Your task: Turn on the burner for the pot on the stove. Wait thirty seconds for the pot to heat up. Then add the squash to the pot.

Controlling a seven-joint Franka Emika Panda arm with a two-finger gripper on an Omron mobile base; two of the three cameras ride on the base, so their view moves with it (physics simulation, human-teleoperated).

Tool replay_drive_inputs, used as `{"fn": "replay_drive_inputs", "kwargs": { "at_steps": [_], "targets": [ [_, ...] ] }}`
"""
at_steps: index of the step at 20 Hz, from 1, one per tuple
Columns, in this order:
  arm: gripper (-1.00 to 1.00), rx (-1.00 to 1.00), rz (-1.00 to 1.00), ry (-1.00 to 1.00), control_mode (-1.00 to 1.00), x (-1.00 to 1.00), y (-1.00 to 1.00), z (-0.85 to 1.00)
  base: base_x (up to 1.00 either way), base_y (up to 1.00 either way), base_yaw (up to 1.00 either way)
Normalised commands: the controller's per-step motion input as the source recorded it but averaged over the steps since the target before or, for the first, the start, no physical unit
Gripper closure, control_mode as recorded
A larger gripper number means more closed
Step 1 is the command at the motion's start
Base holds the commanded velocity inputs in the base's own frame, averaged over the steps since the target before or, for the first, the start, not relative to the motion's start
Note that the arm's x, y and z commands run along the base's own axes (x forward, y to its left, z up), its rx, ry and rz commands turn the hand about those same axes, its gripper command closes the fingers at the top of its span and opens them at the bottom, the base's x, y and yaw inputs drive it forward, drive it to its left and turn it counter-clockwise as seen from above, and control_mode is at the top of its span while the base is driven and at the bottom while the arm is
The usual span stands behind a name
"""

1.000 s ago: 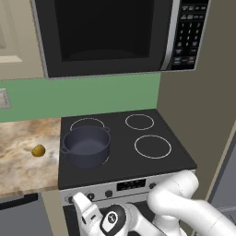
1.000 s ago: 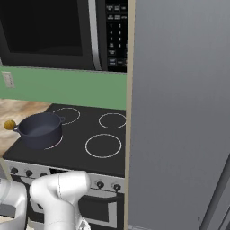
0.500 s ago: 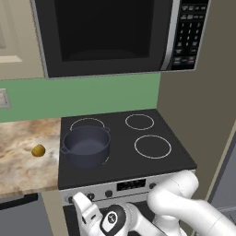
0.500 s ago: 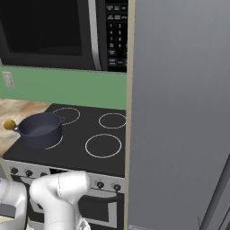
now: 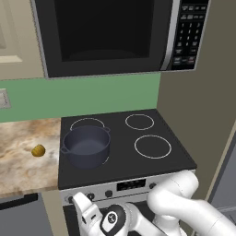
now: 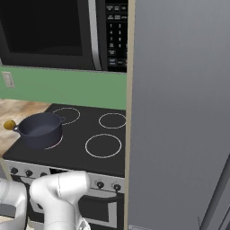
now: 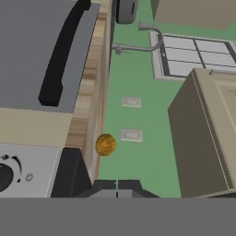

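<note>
Black glass stove (image 5: 120, 152) with the pot (image 5: 86, 146) sitting on the front-left burner (image 5: 107, 162) — its ring just peeks out under the pot's right side. Pot looks empty from both base views. No glow on any ring, so nothing shows whether the burner is on; I'd judge step one not confirmed.

Squash (image 5: 38, 150) lies on the marble counter (image 5: 23, 170), left of the stove, apart from the pot — near but not touching. From the right base view it sits just behind the pot's left handle (image 6: 9, 124). So the add-to-pot step is clearly not done.

Arm is folded low in front of the stove's silver front panel (image 5: 129, 185), hand down near the leftmost knobs. Hand view is rolled sideways: a knob (image 7: 3, 176) at lower left, squash (image 7: 105, 144) mid-frame, pincer (image 7: 117, 188) barely visible at the bottom edge — can't tell whether it's spread or pressed together, nothing visibly in it.

Judgement: early stage — the wait at hand, the squash transfer left.
</note>
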Motion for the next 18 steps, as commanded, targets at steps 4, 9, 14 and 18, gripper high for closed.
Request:
{"fn": "replay_drive_inputs", "kwargs": {
  "at_steps": [4, 9, 14, 18],
  "targets": [
    [1.00, 0.00, 0.00, 0.00, -1.00, 0.00, 0.00, 0.00, 0.00, 0.00, 0.00],
    [1.00, 0.00, 0.00, 0.00, -1.00, 0.00, 0.00, 0.00, 0.00, 0.00, 0.00],
    [1.00, 0.00, 0.00, 0.00, -1.00, 0.00, 0.00, 0.00, 0.00, 0.00, 0.00],
    [1.00, 0.00, 0.00, 0.00, -1.00, 0.00, 0.00, 0.00, 0.00, 0.00, 0.00]
  ]
}}
